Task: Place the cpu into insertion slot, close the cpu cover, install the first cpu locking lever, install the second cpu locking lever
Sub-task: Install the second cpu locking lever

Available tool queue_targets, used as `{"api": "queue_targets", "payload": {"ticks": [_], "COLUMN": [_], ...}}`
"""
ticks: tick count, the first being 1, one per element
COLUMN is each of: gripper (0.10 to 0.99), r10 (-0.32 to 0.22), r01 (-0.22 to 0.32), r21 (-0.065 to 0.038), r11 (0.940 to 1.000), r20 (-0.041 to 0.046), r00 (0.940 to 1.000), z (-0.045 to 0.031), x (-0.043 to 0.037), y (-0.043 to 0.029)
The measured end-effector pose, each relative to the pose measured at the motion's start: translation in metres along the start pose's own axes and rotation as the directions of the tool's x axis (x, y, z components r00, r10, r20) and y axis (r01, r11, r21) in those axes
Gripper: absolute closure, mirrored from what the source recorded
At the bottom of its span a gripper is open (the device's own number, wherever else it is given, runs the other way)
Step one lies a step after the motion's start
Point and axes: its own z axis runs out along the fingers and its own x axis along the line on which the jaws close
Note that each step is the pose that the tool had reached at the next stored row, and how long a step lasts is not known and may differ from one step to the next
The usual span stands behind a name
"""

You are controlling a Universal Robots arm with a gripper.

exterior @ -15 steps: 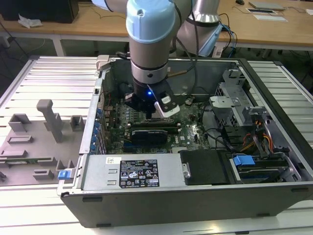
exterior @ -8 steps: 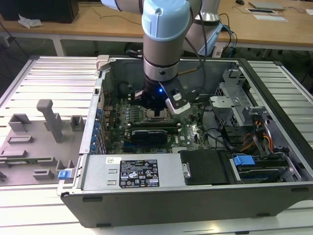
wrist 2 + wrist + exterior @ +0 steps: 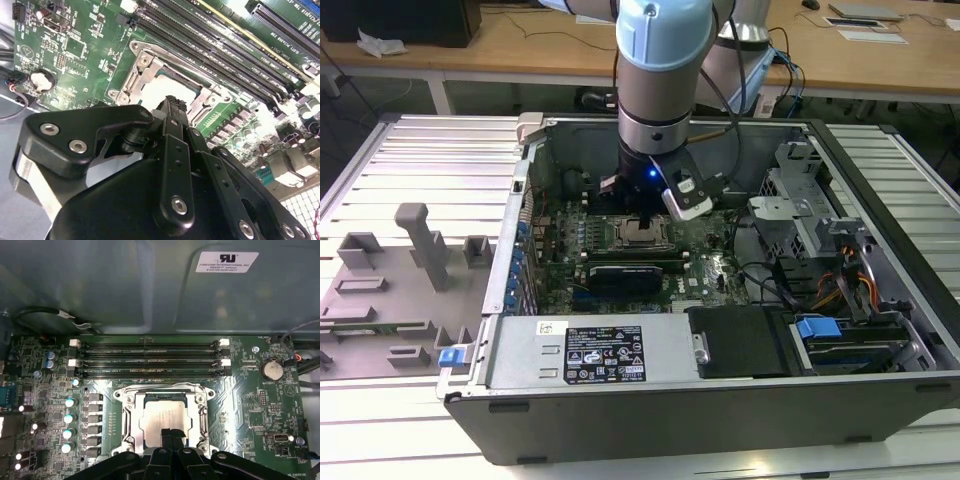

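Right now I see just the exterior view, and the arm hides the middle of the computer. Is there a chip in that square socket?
Observer: Yes. In the first wrist view the cpu lies flat in the socket, silver top up.
Operator: Is the end effector holding it?
Observer: No. The end effector is shut, with its tips together over one edge of the cpu. I cannot tell if they touch it.
Operator: And the metal frame?
Observer: In both wrist views the cpu cover lies down around the cpu.
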Motion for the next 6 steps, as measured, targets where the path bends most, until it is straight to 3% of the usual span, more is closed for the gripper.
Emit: {"api": "queue_targets", "payload": {"ticks": [6], "gripper": [0.98], "r10": [0.0], "r01": [0.0], "r21": [0.001], "r11": [1.0], "r20": [-0.0001], "r00": [1.0], "z": [-0.0001], "x": [0.0], "y": [0.0]}}
